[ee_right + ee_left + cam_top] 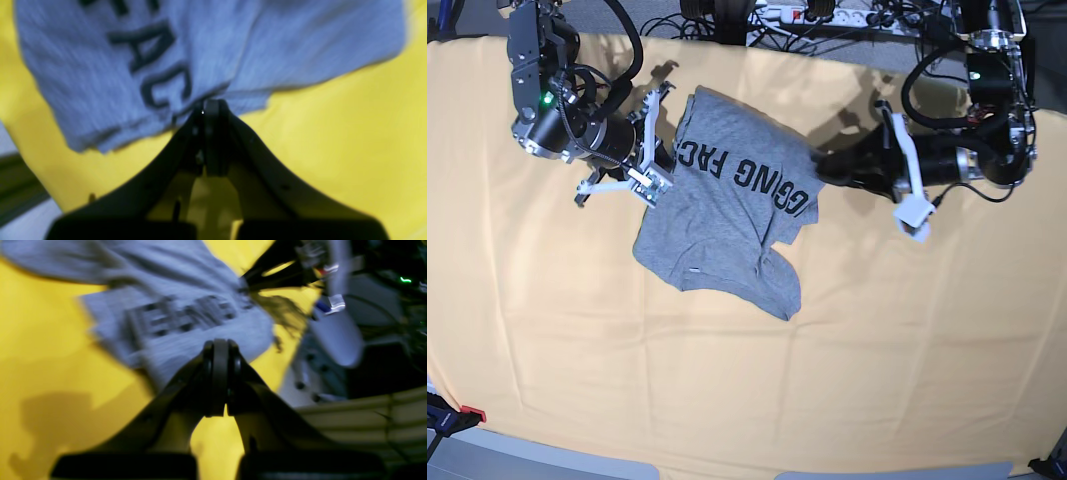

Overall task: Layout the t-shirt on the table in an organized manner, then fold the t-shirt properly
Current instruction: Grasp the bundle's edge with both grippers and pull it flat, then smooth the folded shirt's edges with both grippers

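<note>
Base view shows the t-shirt point(727, 215) lying crumpled and partly bunched on the table point(907, 340), in the far half of the pale yellow-orange cloth and roughly midway between the two arms. Its printed side faces up, and the dark block lettering runs across the upper part of the shirt from the edge nearest the right gripper toward the edge nearest the left gripper. The lower part of the shirt trails toward the near side of the table in loose folds, with one flap curling out at its bottom corner. The right gripper point(670, 152) sits at the shirt's edge on that view's left side, beside the start of the lettering; in the right wrist view its jaws are pressed together with the grey cloth gathered right at their tips point(208, 106), so it is pinching the shirt's edge. The left gripper point(819, 165) reaches in from the opposite side and meets the shirt's other edge, near the end of the lettering. In the left wrist view its jaws point(220, 350) are also pressed together, and the shirt's hem lies directly against their tips; that picture is heavily blurred, so whether cloth is actually caught between them I cannot tell for certain, though the base view puts the tips right on the fabric. The shirt casts a dark shadow on the table just beyond it. Cables point(827, 15) lie past the table's far edge, behind the shirt.
</note>
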### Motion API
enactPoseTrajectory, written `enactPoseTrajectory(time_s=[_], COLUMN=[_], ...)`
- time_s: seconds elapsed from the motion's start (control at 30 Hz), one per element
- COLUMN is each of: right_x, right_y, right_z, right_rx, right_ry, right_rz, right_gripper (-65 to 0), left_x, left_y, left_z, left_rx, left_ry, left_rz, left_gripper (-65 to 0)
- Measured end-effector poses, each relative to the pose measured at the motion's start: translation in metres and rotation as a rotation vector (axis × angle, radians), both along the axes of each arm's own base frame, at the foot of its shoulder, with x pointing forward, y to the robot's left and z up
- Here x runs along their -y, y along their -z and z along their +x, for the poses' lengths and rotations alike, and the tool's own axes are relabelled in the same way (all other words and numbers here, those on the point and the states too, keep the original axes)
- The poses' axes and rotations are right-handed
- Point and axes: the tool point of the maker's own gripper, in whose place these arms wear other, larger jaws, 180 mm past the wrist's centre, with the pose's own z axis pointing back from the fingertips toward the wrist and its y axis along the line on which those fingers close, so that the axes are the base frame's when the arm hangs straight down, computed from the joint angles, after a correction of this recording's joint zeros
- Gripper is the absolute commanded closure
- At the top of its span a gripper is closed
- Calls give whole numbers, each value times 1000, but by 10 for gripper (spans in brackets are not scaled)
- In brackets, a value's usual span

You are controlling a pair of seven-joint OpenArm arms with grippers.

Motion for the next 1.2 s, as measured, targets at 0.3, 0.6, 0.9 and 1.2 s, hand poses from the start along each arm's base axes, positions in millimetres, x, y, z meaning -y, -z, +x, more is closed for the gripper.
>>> enactPoseTrajectory(time_s=[0.3, 0.6, 0.9, 1.2], right_x=[69, 59, 56, 54], right_y=[-26, -10, -11, -11], right_z=[32, 4, 3, 1], right_rx=[85, 6, 16, 20], right_ry=[382, 302, 259, 228], right_rz=[54, 88, 77, 68], right_gripper=[0, 0, 0, 0], left_x=[-30, -6, 42, 66], left_y=[43, 80, 75, 88], left_z=[32, 13, -24, -67], left_rx=[-44, -183, -275, -353], left_ry=[-262, -189, 39, 161], left_rz=[111, 61, -28, -33], left_gripper=[0, 0, 0, 0])
